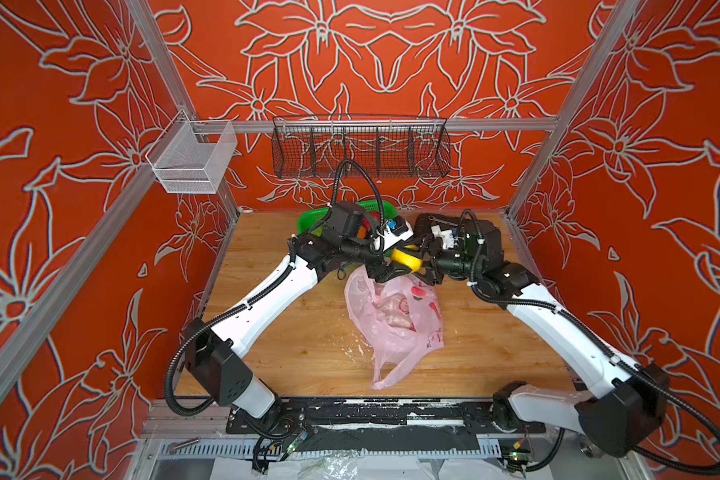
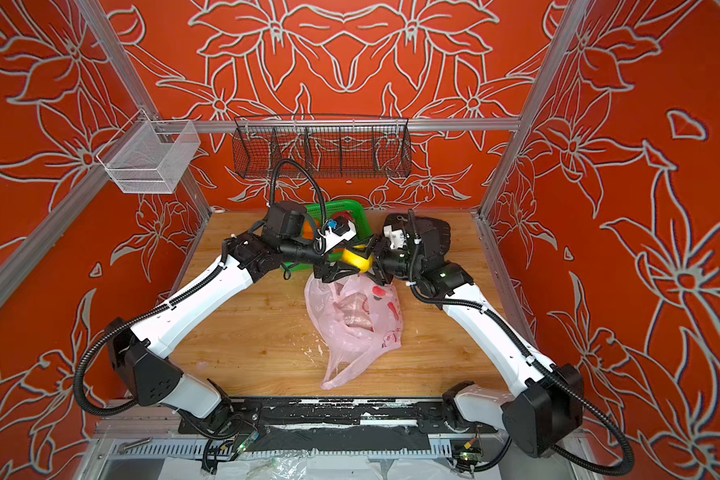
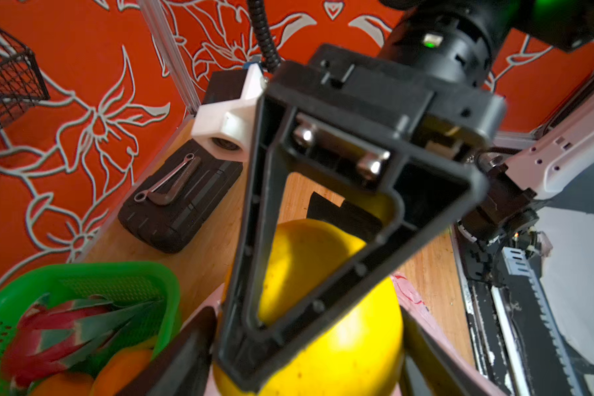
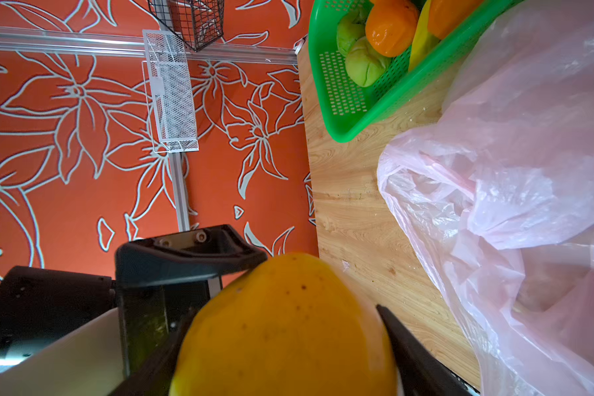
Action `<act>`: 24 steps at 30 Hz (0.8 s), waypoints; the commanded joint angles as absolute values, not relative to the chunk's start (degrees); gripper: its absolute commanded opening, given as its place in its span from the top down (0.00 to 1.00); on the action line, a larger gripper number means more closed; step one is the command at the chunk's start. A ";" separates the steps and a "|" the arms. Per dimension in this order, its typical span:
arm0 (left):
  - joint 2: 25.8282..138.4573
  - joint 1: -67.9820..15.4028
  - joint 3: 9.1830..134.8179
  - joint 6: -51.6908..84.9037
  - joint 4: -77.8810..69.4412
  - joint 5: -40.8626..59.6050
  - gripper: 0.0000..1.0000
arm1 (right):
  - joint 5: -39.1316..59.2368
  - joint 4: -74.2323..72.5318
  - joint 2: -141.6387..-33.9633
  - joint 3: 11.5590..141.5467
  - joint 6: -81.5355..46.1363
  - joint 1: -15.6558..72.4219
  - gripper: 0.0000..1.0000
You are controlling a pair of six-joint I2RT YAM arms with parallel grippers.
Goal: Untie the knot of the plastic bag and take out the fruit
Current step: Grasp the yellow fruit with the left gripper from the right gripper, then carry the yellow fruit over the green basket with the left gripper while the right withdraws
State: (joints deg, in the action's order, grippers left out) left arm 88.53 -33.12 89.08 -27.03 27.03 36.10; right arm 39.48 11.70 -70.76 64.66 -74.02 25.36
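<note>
No knot shows on the pink plastic bag [image 1: 391, 324], which lies slack and open mid-table. The green basket [image 1: 304, 222] at the far edge holds a dragon fruit [image 3: 59, 329], oranges [image 4: 390, 29] and green apples [image 4: 366, 65], so the job looks nearly done; a pale lump inside the film may or may not be fruit. The yellow fruit [image 1: 408, 259] hangs above the bag's mouth, clamped in the right gripper [image 4: 285, 363], with the left gripper [image 3: 309, 363] astride it; whether that one grips, I cannot tell. The bag's long axis runs far edge to near edge, mouth toward the basket, narrow tail toward the near edge.
</note>
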 commanded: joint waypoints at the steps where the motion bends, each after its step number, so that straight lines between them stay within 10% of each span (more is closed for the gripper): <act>1: 89.29 -32.97 89.28 -26.52 26.23 36.69 0.31 | 40.53 11.39 -70.58 66.27 -74.40 25.74 0.47; 7: 89.47 -32.75 89.31 -25.31 26.55 36.61 0.58 | 39.22 11.27 -70.60 66.69 -74.85 25.75 0.31; 24: 93.42 -23.25 95.70 4.11 23.36 28.90 0.65 | 11.05 19.15 -60.57 66.11 -74.56 25.22 0.05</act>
State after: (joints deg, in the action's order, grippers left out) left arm 91.68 -24.84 92.38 -4.58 22.39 31.77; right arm 17.54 18.90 -62.02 67.99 -73.63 25.45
